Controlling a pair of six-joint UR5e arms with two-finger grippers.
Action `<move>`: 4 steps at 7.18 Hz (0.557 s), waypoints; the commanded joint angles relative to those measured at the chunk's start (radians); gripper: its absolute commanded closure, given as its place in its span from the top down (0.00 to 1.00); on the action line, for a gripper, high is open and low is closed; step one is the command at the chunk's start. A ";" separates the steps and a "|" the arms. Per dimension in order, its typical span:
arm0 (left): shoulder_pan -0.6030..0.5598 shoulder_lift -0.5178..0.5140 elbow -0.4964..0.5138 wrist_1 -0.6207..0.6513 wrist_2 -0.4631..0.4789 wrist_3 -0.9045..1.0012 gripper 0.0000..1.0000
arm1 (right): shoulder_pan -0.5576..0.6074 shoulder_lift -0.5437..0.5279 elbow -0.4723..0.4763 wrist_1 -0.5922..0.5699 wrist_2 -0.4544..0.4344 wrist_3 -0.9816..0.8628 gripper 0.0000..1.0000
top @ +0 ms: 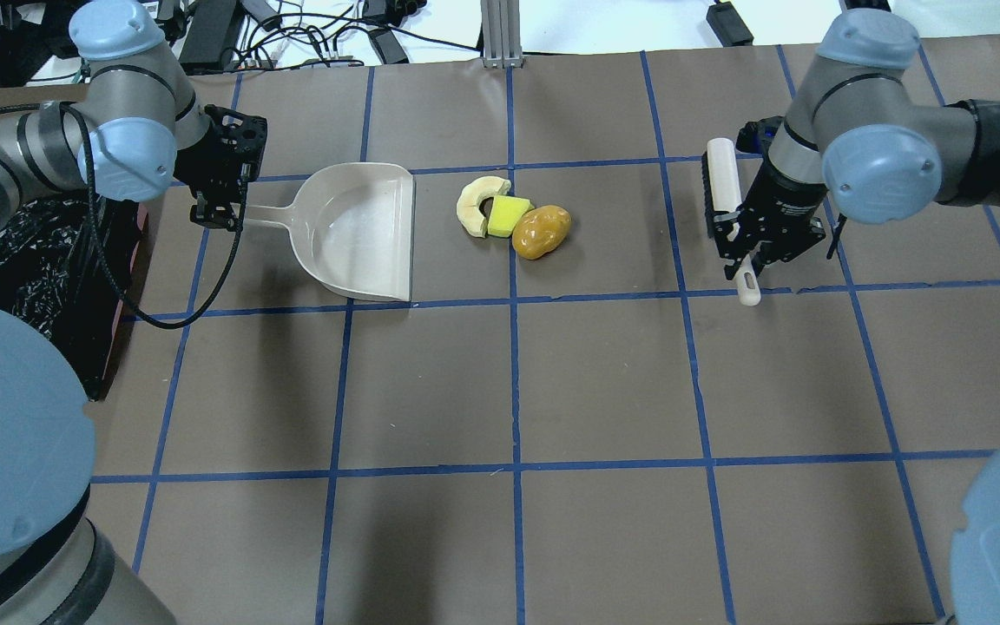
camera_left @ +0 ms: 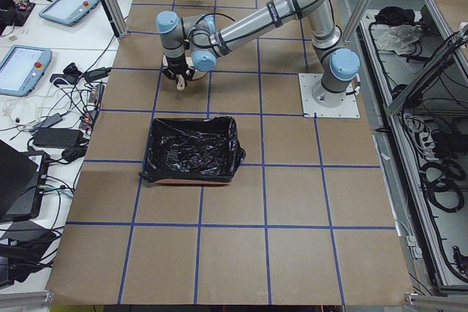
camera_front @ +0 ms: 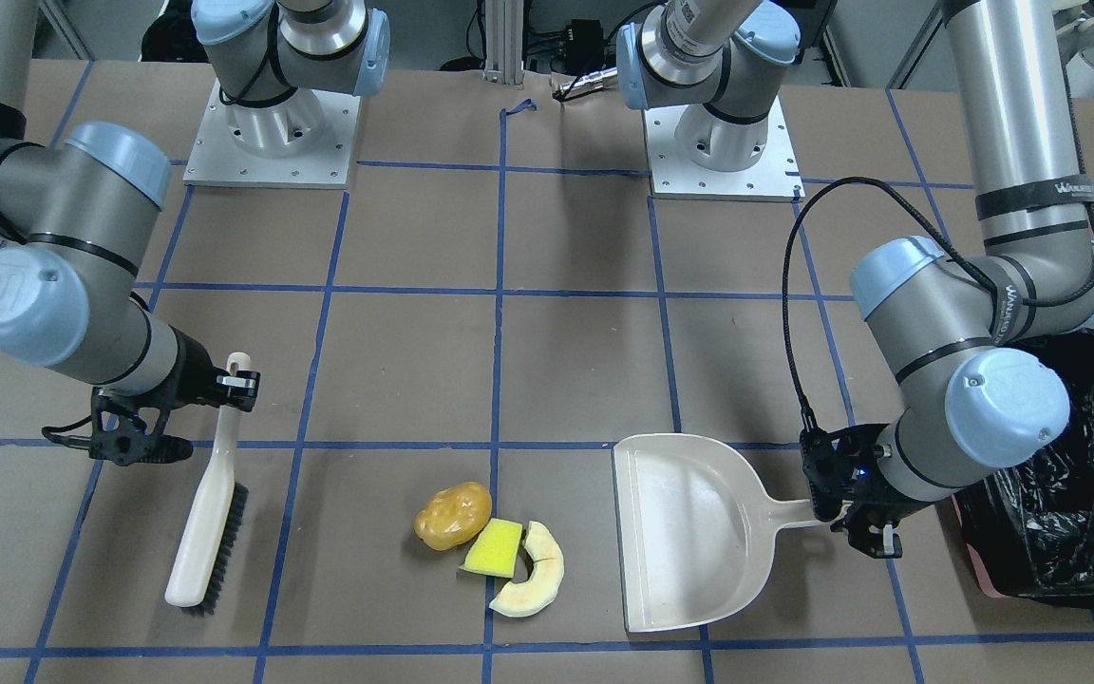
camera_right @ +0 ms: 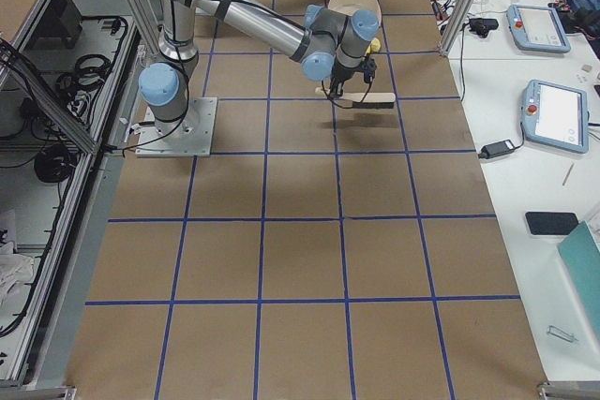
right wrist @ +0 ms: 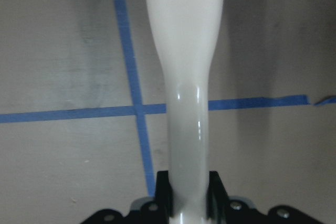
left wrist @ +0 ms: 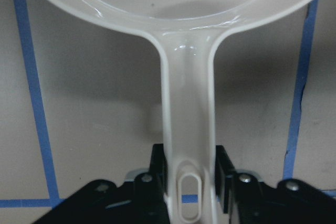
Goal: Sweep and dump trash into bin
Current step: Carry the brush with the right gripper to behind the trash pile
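The trash lies in one tight cluster on the far side of the surface (top: pixel 604 391) from the robot. The potato (camera_front: pixel 453 515), the yellow wedge (camera_front: pixel 494 548) and the rind slice (camera_front: pixel 536 573) touch one another. Just to the robot's left of them sits the dustpan (camera_front: pixel 689 532), empty, its open lip facing the pile. Further left stands the bin (camera_front: pixel 1069 494). Well to the right lies the brush (camera_front: pixel 210 518).

The left tool (camera_front: pixel 832 513) pinches the dustpan's handle and the right tool (camera_front: pixel 235 385) pinches the brush's handle. We judge that both implements are in hand and sweeping is not yet begun. The next move calls for carrying the brush to the right of the pile. It then pushes leftward, bristles down, while the pan's lip stays flat on the surface.

The left wrist view shows fingers (left wrist: pixel 223 174) pressed against both sides of the pan handle, a detail the overhead view hides. The right wrist view does the same for the brush, with fingers (right wrist: pixel 214 192) flanking its handle. Only the view from the left end shows the bin's whole open mouth. We cannot tell whether the brush is lifted.
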 commanded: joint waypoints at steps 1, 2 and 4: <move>-0.001 -0.001 0.001 -0.001 0.001 0.000 0.23 | 0.128 0.038 -0.040 -0.010 0.038 0.146 0.00; -0.001 0.001 0.002 -0.001 0.001 0.000 0.23 | 0.174 0.070 -0.069 -0.010 0.040 0.201 0.00; -0.001 -0.001 0.005 -0.002 0.001 -0.005 0.23 | 0.236 0.118 -0.113 -0.012 0.064 0.279 0.00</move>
